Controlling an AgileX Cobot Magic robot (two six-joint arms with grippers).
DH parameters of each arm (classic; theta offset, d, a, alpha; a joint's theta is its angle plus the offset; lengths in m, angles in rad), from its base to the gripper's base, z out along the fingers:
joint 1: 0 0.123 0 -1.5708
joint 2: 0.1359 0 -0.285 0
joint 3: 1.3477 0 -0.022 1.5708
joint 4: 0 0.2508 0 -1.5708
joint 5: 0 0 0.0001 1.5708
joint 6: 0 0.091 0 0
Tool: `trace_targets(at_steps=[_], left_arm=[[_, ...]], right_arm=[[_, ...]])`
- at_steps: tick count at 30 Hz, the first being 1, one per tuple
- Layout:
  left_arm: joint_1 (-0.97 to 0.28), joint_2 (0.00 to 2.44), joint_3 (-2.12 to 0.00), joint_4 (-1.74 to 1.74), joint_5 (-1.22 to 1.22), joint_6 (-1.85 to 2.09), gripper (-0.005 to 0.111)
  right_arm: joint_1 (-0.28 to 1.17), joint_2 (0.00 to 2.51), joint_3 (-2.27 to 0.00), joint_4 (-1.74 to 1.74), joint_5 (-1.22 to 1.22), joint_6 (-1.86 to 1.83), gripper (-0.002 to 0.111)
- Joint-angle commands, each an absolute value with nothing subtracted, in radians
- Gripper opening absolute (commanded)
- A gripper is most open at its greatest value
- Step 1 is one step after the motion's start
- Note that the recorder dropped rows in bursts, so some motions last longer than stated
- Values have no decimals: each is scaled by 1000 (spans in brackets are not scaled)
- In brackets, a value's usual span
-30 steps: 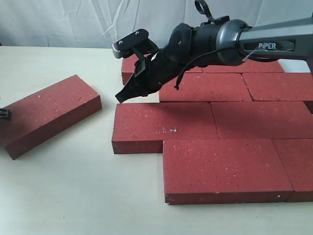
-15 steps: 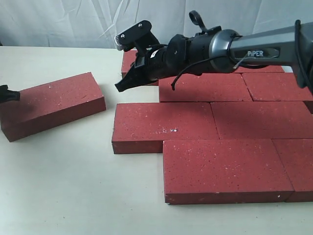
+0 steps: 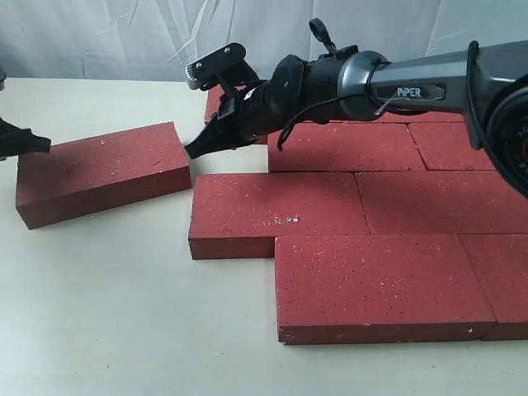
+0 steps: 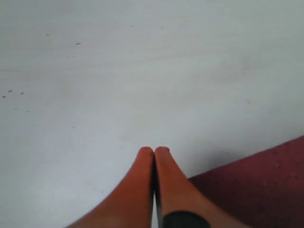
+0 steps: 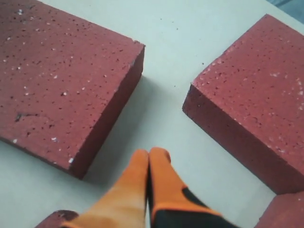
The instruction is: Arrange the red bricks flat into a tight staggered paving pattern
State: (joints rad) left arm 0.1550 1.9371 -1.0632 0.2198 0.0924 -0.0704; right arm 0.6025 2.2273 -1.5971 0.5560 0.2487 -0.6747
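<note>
Surface is a plain cream table [image 3: 124, 330], with a wrinkled white cloth backdrop [image 3: 99, 37] behind it. The red bricks [image 3: 379, 285] lie flat on the right half in staggered rows with tight joints; the arm partly hides the back row. One loose brick [image 3: 103, 172] lies flat on the left, angled, with a strip of bare table between it and the paving. The exterior view gives the whole layout, the wrist views only close-ups. Right wrist view: two brick corners with the table strip between them, tips over that strip; can't tell which corner belongs to which brick. Left wrist view: mostly bare table, one brick corner at the frame edge beside the orange fingers [image 4: 142, 180]. The right arm [image 3: 412, 82] reaches in from the right across the back rows, wrist pitched down and pointing left. The right gripper [image 3: 195, 150] is above the gap by the loose brick's right end, fingers pressed together, holding nothing. The left gripper [image 3: 33, 142] barely enters at the left edge, by the loose brick's left end, fingers also together and empty; whether it touches the brick is unclear.
</note>
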Motion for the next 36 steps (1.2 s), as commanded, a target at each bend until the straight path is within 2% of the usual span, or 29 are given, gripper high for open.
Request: trace_targets(at_steps=[1, 7, 12, 17, 36], left_arm=[[181, 1846, -1104, 182, 237, -79, 0], [175, 1934, -1100, 166, 372, -41, 0], [126, 2001, -1100, 119, 294, 17, 0], [89, 2014, -1100, 111, 231, 45, 0], [86, 2035, -1100, 143, 18, 115, 0]], right_arm=[[601, 2236, -1605, 582, 225, -678, -1], [605, 2247, -1605, 635, 176, -678, -1], [631, 2302, -1634, 657, 155, -680, -1], [641, 2367, -1748, 679, 267, -680, -1], [641, 2350, -1763, 703, 575, -677, -1]])
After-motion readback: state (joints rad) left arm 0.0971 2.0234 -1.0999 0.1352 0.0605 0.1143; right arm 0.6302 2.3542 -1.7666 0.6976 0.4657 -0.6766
